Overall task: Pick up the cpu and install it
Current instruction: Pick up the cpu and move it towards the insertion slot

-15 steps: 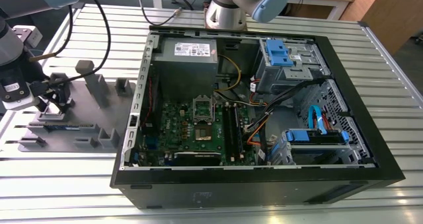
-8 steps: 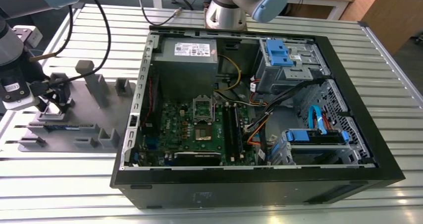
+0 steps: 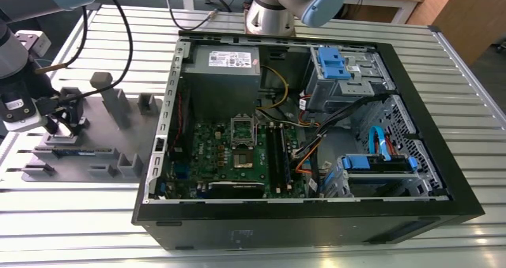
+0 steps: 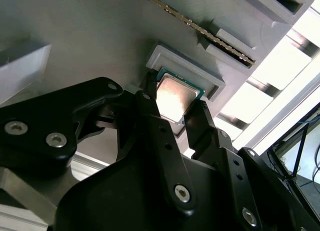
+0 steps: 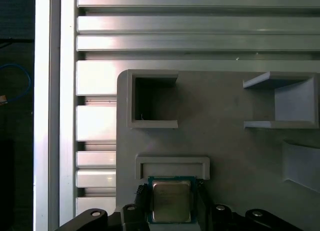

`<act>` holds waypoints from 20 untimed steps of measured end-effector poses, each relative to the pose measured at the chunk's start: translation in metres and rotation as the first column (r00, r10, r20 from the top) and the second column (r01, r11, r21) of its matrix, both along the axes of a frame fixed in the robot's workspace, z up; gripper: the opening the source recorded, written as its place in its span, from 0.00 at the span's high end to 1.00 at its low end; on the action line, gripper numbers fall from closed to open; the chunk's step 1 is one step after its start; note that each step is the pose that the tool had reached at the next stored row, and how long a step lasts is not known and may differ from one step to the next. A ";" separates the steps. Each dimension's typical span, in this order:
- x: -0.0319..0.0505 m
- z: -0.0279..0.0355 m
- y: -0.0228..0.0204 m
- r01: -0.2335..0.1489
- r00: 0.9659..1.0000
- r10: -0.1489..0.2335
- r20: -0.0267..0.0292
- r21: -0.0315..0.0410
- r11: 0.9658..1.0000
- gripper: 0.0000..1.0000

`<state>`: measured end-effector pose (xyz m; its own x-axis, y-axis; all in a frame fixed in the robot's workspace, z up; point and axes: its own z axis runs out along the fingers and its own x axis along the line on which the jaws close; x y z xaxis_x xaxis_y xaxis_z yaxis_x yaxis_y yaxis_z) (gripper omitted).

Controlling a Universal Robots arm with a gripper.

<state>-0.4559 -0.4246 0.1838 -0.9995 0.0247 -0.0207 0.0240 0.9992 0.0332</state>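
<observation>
arm [image 3: 16, 54] low over the grey fixture [image 5: 240, 156] — end effector [image 4: 174, 101] pinched on the cpu [image 4: 176, 93].

The cpu [image 4: 176, 96] has a dull silvery top with a faint pinkish sheen and a thin green border. The gripper [image 4: 172, 111] is matte black with silver screw heads. The parts tray [image 5: 240, 151] is plain mid-grey. The desk [image 3: 79, 220] is bright silver aluminium, striped by parallel grooves. The computer case [image 3: 316, 232] is black, its motherboard [image 3: 229, 155] green and its drive brackets [image 3: 332, 63] blue
</observation>
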 end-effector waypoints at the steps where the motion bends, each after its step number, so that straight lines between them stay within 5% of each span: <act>1: 0.0000 0.0000 0.0000 0.000 1.000 0.000 0.000 0.000 1.000 0.53; 20: 0.0002 0.0025 0.0000 -0.001 1.000 0.001 0.000 0.000 1.000 0.53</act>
